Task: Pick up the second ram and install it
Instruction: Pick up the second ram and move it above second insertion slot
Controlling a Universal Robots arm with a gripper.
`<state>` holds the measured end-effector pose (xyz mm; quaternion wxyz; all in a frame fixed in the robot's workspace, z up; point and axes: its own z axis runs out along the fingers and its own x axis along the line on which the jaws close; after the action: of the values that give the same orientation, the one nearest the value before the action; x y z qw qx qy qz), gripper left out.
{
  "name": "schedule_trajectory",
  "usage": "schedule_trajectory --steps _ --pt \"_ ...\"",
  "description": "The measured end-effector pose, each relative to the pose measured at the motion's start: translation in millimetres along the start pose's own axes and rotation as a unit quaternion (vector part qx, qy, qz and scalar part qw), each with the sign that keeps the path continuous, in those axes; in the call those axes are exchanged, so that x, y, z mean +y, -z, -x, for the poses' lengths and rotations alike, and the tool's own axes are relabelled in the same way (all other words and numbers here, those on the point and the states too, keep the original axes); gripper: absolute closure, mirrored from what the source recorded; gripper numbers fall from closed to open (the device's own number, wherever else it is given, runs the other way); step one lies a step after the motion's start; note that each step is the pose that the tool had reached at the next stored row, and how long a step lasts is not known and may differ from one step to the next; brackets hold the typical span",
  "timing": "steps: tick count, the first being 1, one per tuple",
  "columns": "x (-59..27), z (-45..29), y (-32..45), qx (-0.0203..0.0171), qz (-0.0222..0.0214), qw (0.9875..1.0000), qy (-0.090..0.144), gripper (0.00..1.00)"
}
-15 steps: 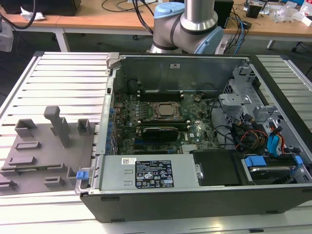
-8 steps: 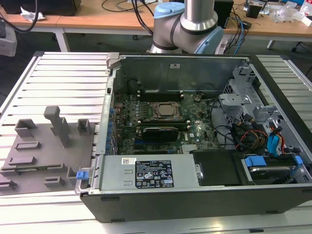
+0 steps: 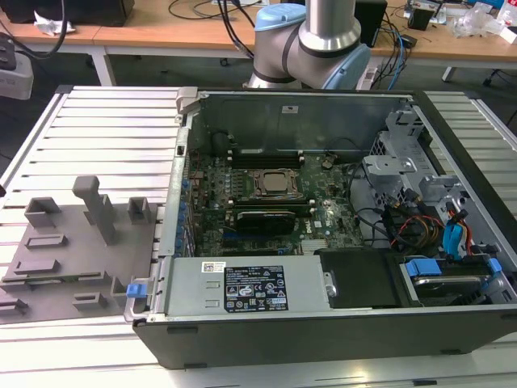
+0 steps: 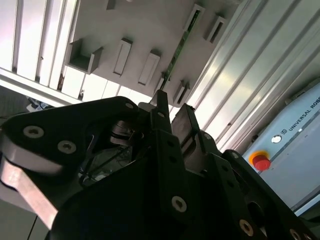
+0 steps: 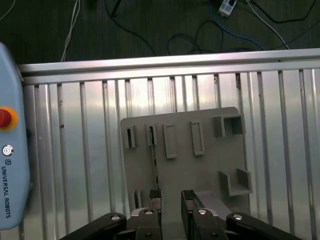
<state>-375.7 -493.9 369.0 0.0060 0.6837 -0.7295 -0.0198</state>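
Gripper (image 5: 170, 196), spread open and holding nothing, hung over the grey holder plate (image 5: 210, 170) on the slatted desk (image 5: 75, 150), one finger lined up with the second ram (image 5: 155, 165), which stood on edge in a slot of that plate.

A ribbed metal table (image 3: 97, 129) spans the scene. Behind it stand pale wooden desks (image 3: 161, 32) strewn with cables (image 3: 229, 28); the floor (image 5: 40, 30) is dark.
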Motion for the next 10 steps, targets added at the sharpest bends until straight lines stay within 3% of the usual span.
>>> schedule_trajectory --steps 10 --pt "-0.7 -0.1 -8.2 0.0 0.0 1.0 0.0 0.7"
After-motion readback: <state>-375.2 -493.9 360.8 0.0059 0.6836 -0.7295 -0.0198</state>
